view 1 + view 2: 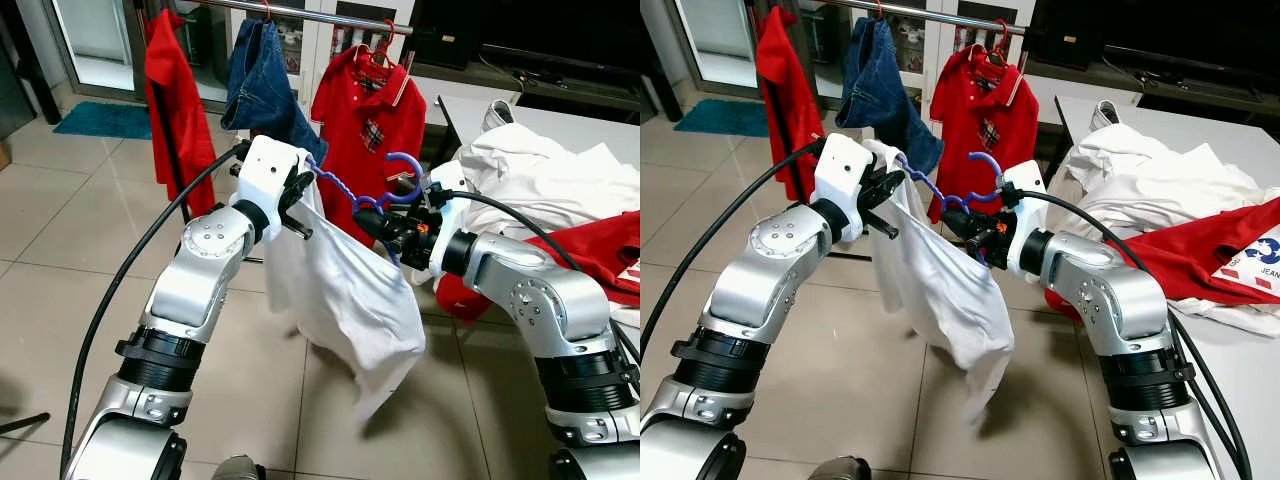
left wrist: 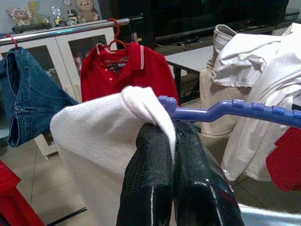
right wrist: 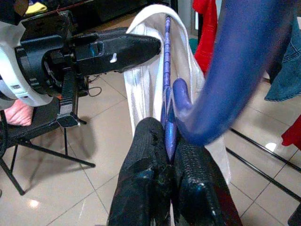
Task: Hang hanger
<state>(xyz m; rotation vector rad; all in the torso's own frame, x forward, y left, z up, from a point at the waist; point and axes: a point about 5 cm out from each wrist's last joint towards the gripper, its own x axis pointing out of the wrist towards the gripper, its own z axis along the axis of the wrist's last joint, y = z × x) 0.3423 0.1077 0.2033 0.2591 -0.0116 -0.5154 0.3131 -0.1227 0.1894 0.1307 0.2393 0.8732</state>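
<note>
While clamped on blue hanger (image 1: pixel 345 190) w/ white shirt (image 1: pixel 345 290): left gripper (image 1: pixel 300 185) at shoulder end, right gripper (image 1: pixel 368 222) near hook; rail (image 1: pixel 300 14) behind.

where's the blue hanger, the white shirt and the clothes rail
blue hanger (image 1: pixel 404 160), left eye view, top of its hook
white shirt (image 1: pixel 345 295), left eye view, middle of the hanging cloth
clothes rail (image 1: pixel 310 13), left eye view, bare bar between the jeans and the red shirt

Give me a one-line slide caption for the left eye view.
Both arms hold a blue hanger carrying a white garment before the clothes rail, left pincer gripping one end and right pincer near the hook.
</note>
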